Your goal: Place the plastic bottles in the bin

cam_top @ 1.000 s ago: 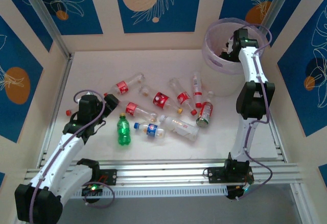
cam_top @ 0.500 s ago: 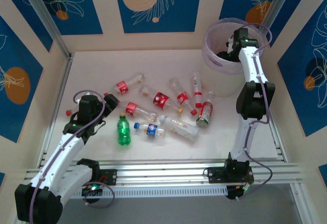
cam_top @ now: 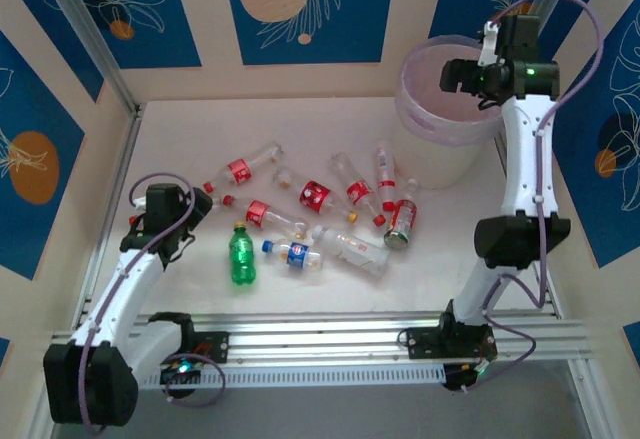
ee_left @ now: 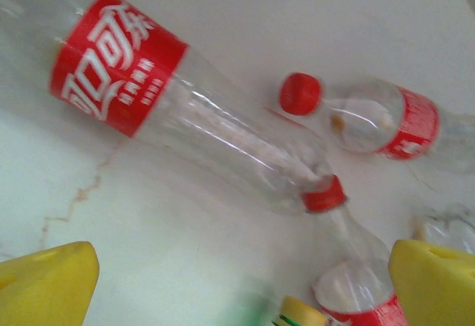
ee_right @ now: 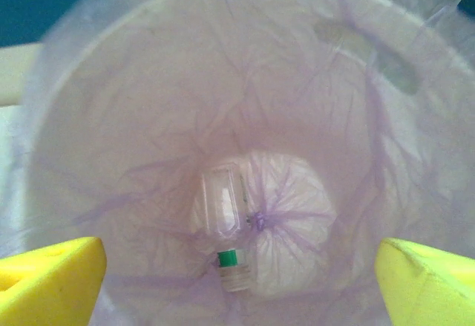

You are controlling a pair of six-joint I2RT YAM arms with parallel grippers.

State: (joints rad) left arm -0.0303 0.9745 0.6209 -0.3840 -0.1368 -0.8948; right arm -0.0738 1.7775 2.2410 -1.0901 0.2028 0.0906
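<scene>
Directly below released right claw (ee_right: 237, 287), bottle (ee_right: 221, 207) in bin (ee_right: 111, 118), left claw (ee_left: 241, 285) released over bottles (ee_left: 223, 129)

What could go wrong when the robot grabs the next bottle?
The clear red-labelled plastic bottles lie crowded together, some touching, so the open left gripper might pinch two or knock one rolling. Round bottles lying down may also slip from its yellow fingers.

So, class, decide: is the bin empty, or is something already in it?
Not empty. One clear bottle lies at the bottom of the bin, green band at its neck.
</scene>
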